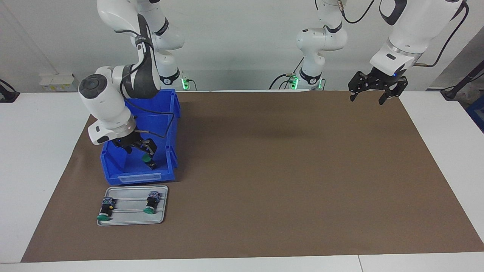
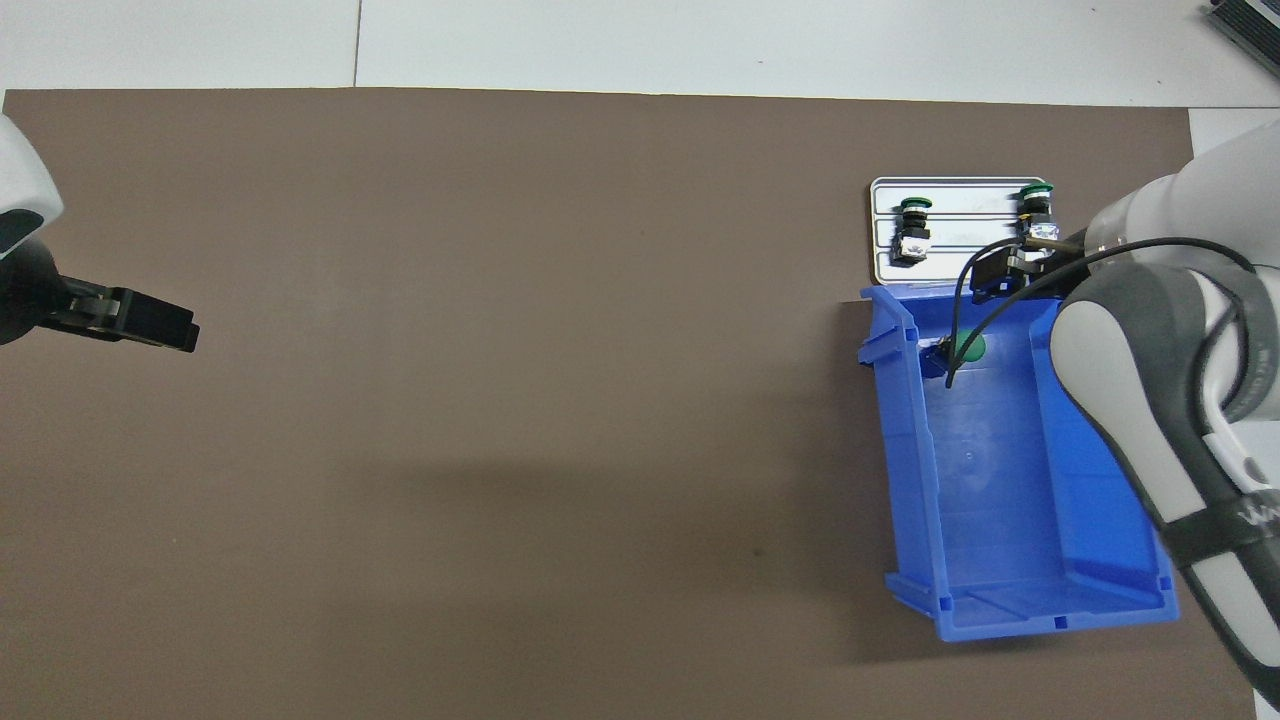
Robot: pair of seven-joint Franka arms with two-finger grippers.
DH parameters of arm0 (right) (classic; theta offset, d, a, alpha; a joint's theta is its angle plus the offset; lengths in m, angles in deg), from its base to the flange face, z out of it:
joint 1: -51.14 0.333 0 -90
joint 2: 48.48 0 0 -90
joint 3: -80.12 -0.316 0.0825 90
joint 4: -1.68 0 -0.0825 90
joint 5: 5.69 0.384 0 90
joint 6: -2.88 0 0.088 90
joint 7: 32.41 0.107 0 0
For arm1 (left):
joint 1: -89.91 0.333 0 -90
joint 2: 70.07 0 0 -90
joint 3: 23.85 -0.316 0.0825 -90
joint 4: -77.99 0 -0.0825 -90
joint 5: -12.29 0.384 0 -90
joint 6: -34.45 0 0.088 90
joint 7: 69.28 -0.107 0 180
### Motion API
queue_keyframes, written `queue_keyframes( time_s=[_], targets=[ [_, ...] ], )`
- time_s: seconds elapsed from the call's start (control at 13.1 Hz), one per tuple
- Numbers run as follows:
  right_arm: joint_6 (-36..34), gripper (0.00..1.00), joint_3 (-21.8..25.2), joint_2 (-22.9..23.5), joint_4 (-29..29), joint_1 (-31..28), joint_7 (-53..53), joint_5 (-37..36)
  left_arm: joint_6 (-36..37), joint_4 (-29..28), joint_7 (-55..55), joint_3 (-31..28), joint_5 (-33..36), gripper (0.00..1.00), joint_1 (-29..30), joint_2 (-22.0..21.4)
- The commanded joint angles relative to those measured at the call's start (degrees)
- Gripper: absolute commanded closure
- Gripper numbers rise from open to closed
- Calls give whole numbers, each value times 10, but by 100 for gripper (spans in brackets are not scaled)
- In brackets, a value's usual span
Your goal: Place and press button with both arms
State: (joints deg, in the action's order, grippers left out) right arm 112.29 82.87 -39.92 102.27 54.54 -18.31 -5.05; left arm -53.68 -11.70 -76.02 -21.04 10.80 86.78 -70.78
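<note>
Both views are evenly and brightly lit from above, with no dim corners. The brown mat (image 1: 264,170) looks matte and shows no glare. A soft, diffuse shadow lies across its middle, and a darker one hugs the blue bin (image 2: 1010,470). The metal tray (image 1: 132,206) reflects a pale sheen. Focus is mostly sharp. Green indicator lights glow at the arm bases in the facing view.

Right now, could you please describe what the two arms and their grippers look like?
Both arms are glossy white, built of rounded segments with dark grey or black joint bands. Black cables loop along them. The right arm has a round dark cap on one joint. The left gripper and right gripper are black two-finger units with a small blue light above each.
</note>
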Motion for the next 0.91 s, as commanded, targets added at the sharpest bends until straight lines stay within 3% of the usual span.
queue_keyframes(
  time_s=[0.0,0.53,0.84],
  targets=[
    [-59,7,-5,-30,-37,-3,-2,-12,-6,-19,3,6,9,0,8,-16],
    [-198,7,-9,-15,-198,-14,-55,-12,-6,-19,3,6,9,0,8,-16],
    [-184,6,-10,-14,-194,-13,-59,-7,-6,-19,3,6,9,0,8,-16]
  ],
)
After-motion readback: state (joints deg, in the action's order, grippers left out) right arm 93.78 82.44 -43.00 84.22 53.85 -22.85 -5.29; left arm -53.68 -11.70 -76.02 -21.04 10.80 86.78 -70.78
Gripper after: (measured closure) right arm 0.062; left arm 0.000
